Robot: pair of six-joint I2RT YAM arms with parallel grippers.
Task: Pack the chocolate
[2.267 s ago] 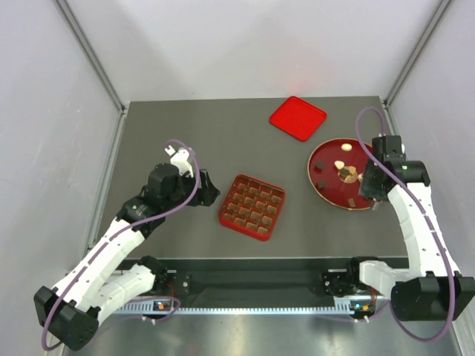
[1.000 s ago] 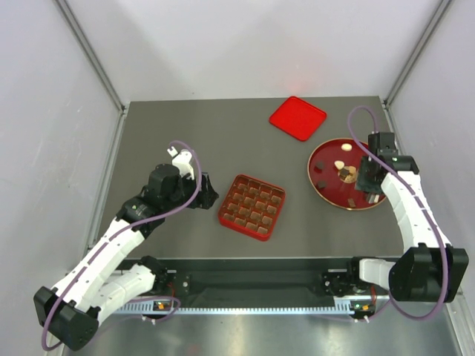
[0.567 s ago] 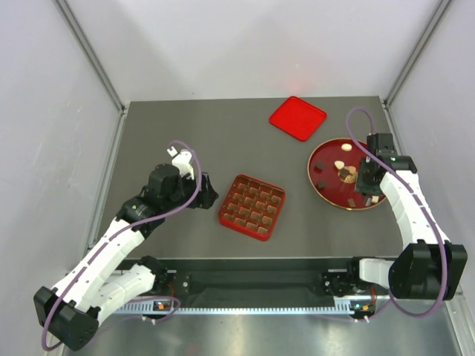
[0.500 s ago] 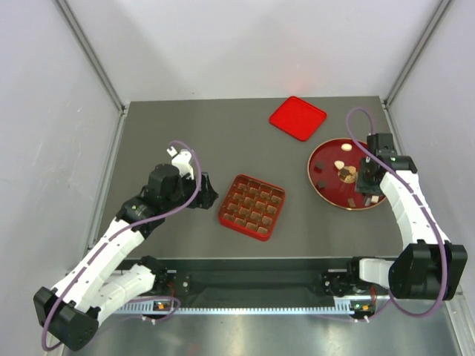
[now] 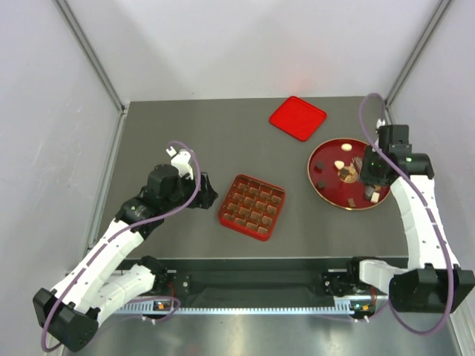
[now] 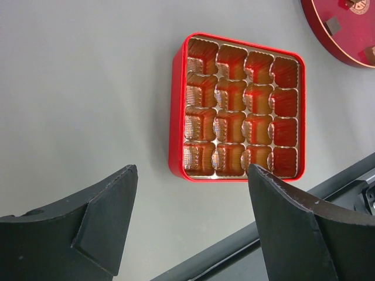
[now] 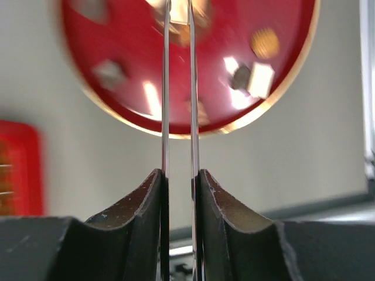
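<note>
Lifted since before, right claw (image 7: 178,17) hangs above the chocolate (image 7: 262,79), nearly closed; hold unclear.

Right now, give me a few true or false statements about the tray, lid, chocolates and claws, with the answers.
All cells of the gridded tray are empty. True.
The lid covers the tray. False: it lies apart, farther back.
The left claw is open. True.
The chocolates lie inside the tray. False: they are on the round plate.
The right claw hangs over the tray. False: it is over the plate.
</note>
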